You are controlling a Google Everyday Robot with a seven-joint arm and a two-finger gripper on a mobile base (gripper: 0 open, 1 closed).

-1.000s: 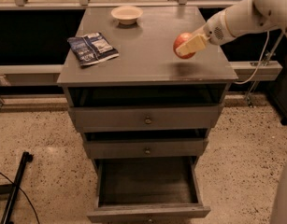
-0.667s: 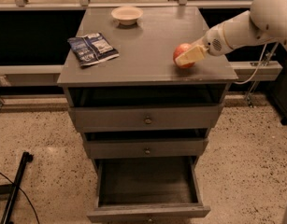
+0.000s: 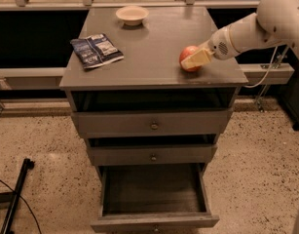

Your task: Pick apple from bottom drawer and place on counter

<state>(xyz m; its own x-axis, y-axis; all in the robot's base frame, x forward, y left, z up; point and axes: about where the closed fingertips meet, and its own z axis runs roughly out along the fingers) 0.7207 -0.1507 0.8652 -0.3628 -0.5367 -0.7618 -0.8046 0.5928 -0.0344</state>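
Apple (image 3: pixel 189 52) in opening gripper (image 3: pixel 187 59), now on counter (image 3: pixel 149 43)

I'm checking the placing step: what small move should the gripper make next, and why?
Probably finish opening and release: the gripper is opening around the apple, which looks to rest on the counter near its right front edge, and the bottom drawer stands open and empty.

Nothing is showing legibly, even on the crinkled dark-blue foil packet (image 3: pixel 96 50); the cream two-finger gripper (image 3: pixel 191 61) is sitting at the round red apple (image 3: pixel 187 53).
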